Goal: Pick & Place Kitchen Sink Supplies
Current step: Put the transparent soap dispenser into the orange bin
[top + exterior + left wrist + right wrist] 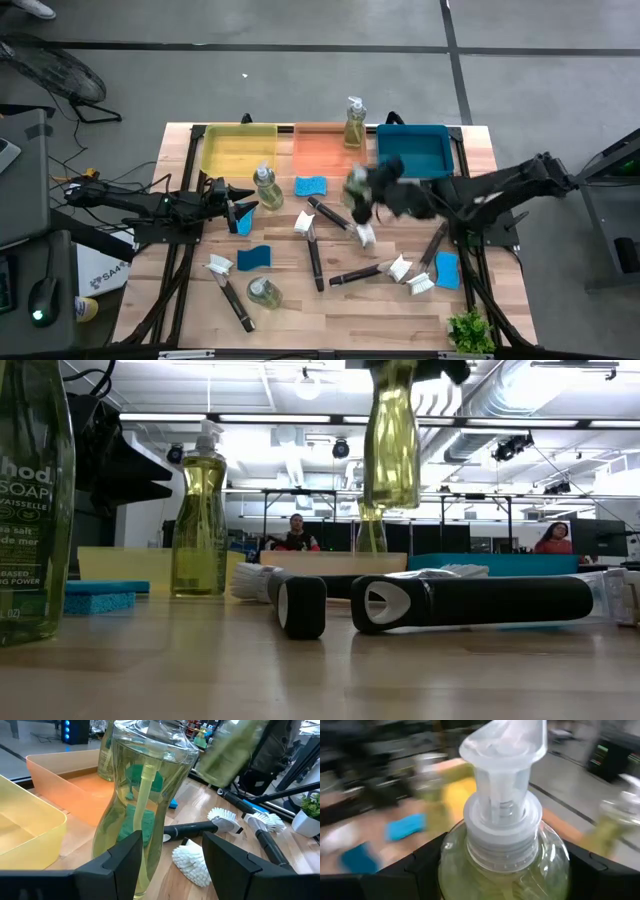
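Right gripper [362,186]: raised above the middle of the table [330,310], jaws closed around a clear soap bottle [502,845]; the bottle hangs clear of the wood in the low view, just in front of the orange tray [320,150].
Left gripper [240,205]: low on the left side of the table, jaws apart and empty, with a second upright bottle [142,795] standing just ahead of them, beside the yellow tray [238,148].
Third bottle [354,122]: upright inside the orange tray, at its back right corner.
Fourth bottle [264,292]: upright near the front left.
Sponges: one [311,186] before the orange tray, one [254,257] at left centre, one [446,269] on the right.
Dish brushes [315,250]: scattered flat across the middle and right.
Plant [470,330]: front right corner.
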`<control>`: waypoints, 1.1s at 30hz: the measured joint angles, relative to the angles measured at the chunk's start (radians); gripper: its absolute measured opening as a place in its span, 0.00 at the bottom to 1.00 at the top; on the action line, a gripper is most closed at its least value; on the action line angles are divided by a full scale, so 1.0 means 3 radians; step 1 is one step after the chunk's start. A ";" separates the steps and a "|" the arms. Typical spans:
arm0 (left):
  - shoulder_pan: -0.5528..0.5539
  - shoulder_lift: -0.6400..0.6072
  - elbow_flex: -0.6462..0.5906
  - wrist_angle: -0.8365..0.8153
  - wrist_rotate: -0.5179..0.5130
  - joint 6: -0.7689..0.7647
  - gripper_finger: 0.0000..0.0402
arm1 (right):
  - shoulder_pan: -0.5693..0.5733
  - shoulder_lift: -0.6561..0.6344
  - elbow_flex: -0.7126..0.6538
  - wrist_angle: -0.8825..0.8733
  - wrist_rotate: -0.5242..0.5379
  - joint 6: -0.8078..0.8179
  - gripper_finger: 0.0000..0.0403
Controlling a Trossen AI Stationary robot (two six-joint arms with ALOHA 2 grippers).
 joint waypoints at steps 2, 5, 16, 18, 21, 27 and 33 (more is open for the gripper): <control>0.0001 -0.0001 0.0000 0.0000 0.0001 -0.0001 0.50 | -0.0249 0.0000 0.0000 -0.0031 0.0007 0.0099 0.69; 0.0000 0.0001 0.0000 0.0000 -0.0001 0.0000 0.50 | -0.0585 0.0006 0.0000 -0.0034 0.0027 0.0217 0.69; 0.0001 0.0000 -0.0001 0.0000 0.0000 0.0001 0.50 | -0.1195 0.0419 -0.0001 0.0447 0.0138 0.0407 0.69; 0.0000 0.0001 -0.0001 0.0000 0.0000 0.0000 0.50 | -0.1244 0.0522 -0.0001 0.0615 0.0160 0.0414 0.69; 0.0000 -0.0001 -0.0001 0.0000 0.0000 -0.0001 0.50 | -0.1302 0.0636 -0.0001 0.0675 0.0303 0.0557 0.69; 0.0001 -0.0001 -0.0001 0.0000 -0.0001 0.0000 0.50 | -0.1424 0.0771 -0.0001 0.0614 0.0440 0.0929 0.70; 0.0000 -0.0001 -0.0001 0.0000 0.0000 0.0000 0.50 | -0.1478 0.0899 -0.0001 0.0613 0.0427 0.1026 0.70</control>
